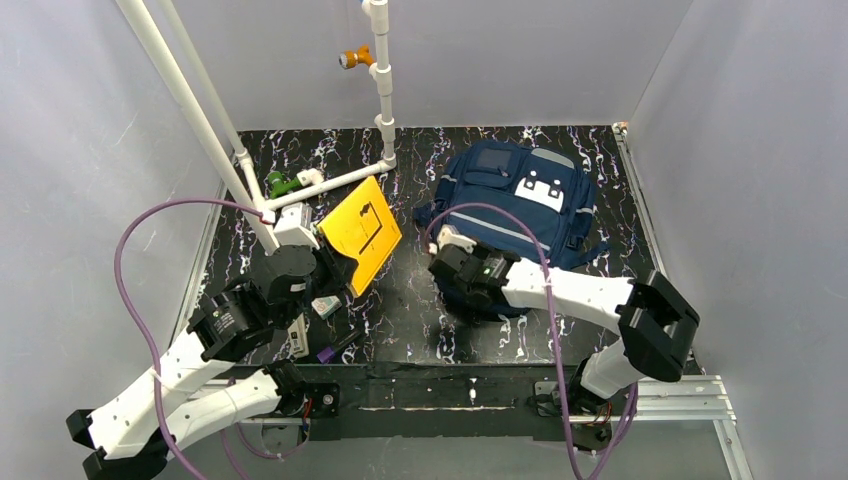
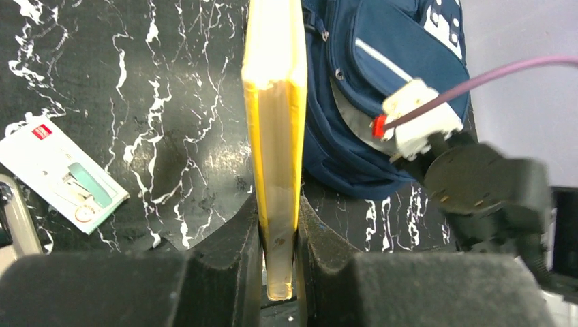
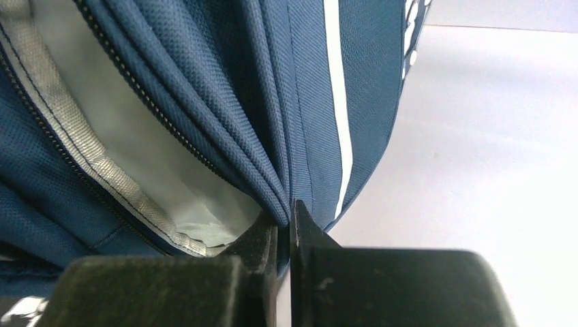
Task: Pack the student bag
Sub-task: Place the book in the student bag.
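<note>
Navy fabric, grey-striped: student bag (image 1: 520, 195). Top view: it lies on the black marbled tabletop (image 1: 400, 320), right of centre, white patch uppermost. Right gripper (image 1: 452, 252) sits at its near-left edge. Yellow book (image 1: 360, 232), left of centre, is tilted, carried by the left gripper (image 1: 335, 270), apart from the bag. White packet (image 1: 325, 305) lies loose on the tabletop at lower left.

Left wrist view: left gripper (image 2: 278, 225) is closed narrow on the yellow book (image 2: 275, 122), seen edge-on. Student bag (image 2: 382, 102) is just beyond, at upper right. White packet (image 2: 61, 174) lies flat at left.

Right wrist view: right gripper (image 3: 285, 225) is pinched tight on a fold of the student bag (image 3: 225, 102) beside an unzipped opening, with pale lining (image 3: 136, 157) showing.

Status, judged: bag mouth held open; book in grip, not yet inside; packet not packed. What the bag already contains cannot be told. Most of the packing appears left to do.
</note>
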`<act>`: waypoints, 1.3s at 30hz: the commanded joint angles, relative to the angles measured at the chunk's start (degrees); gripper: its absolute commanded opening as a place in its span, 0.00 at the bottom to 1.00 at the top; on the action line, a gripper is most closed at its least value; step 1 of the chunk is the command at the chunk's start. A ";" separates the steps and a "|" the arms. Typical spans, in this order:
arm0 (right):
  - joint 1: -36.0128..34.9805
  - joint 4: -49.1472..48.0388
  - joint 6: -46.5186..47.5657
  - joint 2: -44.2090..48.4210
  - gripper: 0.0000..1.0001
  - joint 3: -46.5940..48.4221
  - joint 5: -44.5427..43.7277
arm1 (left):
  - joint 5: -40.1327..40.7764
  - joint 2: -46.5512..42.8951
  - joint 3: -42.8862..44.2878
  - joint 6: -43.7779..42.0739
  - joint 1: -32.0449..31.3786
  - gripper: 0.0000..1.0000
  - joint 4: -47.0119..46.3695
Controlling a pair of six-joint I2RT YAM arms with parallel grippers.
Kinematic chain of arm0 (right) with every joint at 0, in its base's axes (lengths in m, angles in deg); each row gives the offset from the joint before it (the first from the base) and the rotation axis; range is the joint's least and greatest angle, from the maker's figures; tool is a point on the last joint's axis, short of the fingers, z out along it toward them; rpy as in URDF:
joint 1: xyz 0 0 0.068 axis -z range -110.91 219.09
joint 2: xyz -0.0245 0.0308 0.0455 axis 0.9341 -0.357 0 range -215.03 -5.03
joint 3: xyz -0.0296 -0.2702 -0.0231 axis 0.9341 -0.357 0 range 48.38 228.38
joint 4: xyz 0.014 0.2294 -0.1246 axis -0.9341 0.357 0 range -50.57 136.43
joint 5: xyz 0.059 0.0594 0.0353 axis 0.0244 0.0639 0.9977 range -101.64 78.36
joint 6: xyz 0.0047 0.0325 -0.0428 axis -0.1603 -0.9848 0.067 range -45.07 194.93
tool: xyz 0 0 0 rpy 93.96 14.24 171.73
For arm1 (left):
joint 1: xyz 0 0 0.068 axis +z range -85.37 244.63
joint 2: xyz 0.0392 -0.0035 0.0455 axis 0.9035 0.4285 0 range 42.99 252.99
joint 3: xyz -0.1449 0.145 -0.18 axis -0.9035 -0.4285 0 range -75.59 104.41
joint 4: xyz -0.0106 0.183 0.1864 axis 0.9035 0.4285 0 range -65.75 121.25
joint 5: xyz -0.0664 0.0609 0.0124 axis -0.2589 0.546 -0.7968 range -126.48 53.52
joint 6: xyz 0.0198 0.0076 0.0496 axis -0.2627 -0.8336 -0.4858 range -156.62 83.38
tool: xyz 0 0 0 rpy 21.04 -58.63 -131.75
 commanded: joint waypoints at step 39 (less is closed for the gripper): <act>14.81 4.50 -19.45 4.83 0.01 37.83 43.48 | -12.22 33.56 -6.36 36.83 0.73 0.00 -58.01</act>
